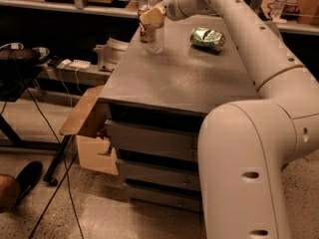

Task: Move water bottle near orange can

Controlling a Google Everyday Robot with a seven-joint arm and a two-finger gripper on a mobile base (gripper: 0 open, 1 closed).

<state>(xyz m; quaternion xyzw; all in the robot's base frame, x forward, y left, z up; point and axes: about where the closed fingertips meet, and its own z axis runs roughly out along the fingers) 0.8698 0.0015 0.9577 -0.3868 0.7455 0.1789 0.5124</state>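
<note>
WORKSURFACE INVENTORY AND ARM POSE

Item count on the grey table (189,78): one water bottle (155,36), one orange can (143,33), one green can (208,38). Robot: one white arm (259,49), one gripper (152,17).

The water bottle stands upright near the table's far left corner, white cap uppermost. The orange can stands upright immediately behind and to the left of the bottle, partly hidden by it; whether the two touch cannot be determined. The green can lies on its side, well apart to the right of both, on the far half of the table.

Below the tabletop, three drawer fronts (149,138) are stacked. One open cardboard box (87,121) sits at the table's left side. One dark shoe (27,178) rests on the floor at lower left, with cables running nearby.

Arm pose: the large lower segment rises in the right foreground, bends at an elbow near the right edge, and the upper link reaches leftward across the far side of the table, passing above the green can. The gripper is at the bottle's shoulder, just below the cap, its tan pad overlapping the bottle. Whether the gripper is clamped on the bottle or released cannot be determined
</note>
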